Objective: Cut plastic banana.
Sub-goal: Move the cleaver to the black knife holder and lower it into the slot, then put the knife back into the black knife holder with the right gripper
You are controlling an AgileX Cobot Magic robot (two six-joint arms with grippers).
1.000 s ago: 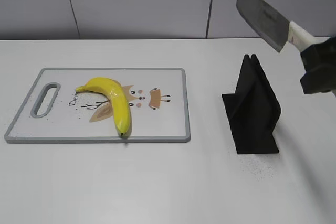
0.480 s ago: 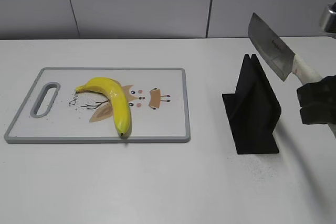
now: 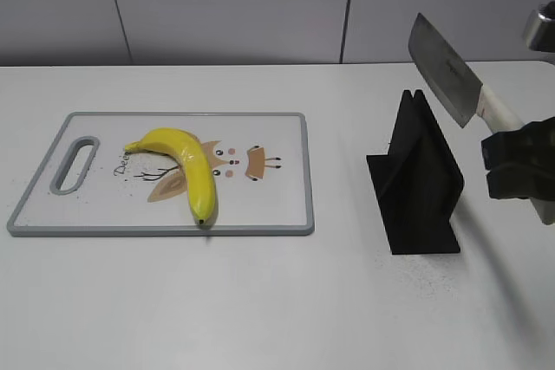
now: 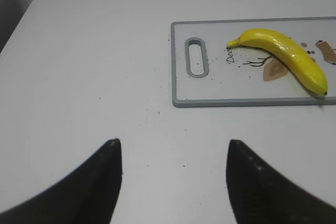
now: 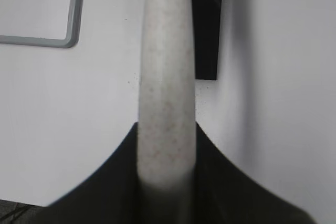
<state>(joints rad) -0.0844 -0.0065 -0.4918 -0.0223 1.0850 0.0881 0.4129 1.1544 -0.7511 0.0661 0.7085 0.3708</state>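
Right hand (image 3: 513,162) pinches cleaver (image 3: 447,68) handle, blade raised above black stand (image 3: 418,181). Left hand (image 4: 173,177) spread, idle. Plastic banana (image 3: 186,166) lies whole on cutting board (image 3: 277,214), far left. Step: carry. Next: swing left, align blade across banana.

My right gripper (image 3: 520,162) runs off the exterior frame's right edge. The cleaver (image 5: 167,87) handle fills my right wrist view, blurred, hiding its blade.

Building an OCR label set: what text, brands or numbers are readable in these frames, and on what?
"Dee": partial dark script on the cutting board, left of the plastic banana, which hides the rest.
Small dark marking on the blade of the knife held in the right gripper: too small to read.
Nothing else; the black knife stand is unmarked.
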